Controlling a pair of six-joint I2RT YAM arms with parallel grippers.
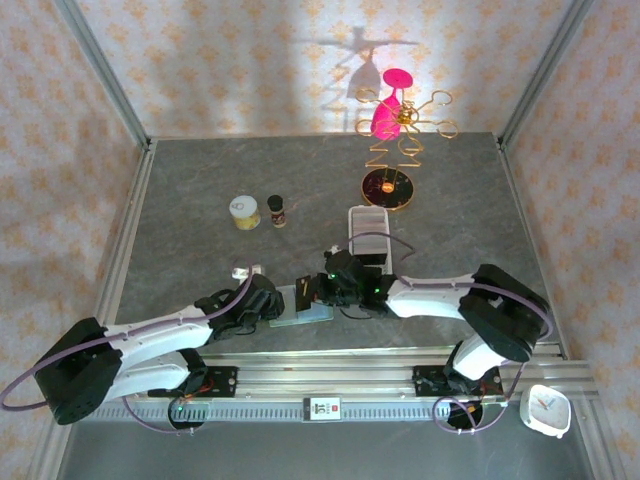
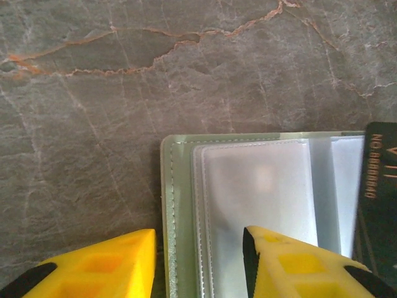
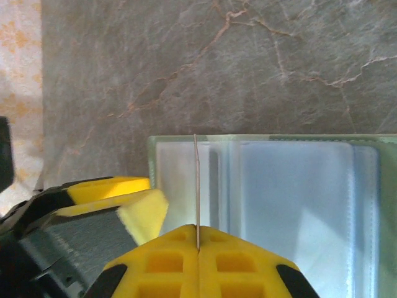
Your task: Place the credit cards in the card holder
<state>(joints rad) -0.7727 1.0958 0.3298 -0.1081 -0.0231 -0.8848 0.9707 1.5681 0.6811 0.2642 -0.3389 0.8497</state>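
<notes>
The card holder (image 1: 308, 316) lies open on the table near the front edge, sage-green with clear sleeves (image 2: 254, 198) inside. My left gripper (image 1: 272, 303) stands open astride its left border (image 2: 200, 239), one yellow finger on the table side and the other over a sleeve. My right gripper (image 1: 322, 291) is shut (image 3: 198, 239) on a credit card (image 3: 196, 186), which is seen edge-on, upright above the holder's left sleeves (image 3: 267, 211). A dark card with pale lettering (image 2: 379, 205) shows at the right edge of the left wrist view.
A long white tray (image 1: 368, 232) sits just behind the right gripper. Farther back are a yellow jar (image 1: 245, 212), a small dark bottle (image 1: 277, 210) and a gold wire stand holding a pink glass (image 1: 390, 120). A white clock (image 1: 546, 410) sits on the rail at the front right.
</notes>
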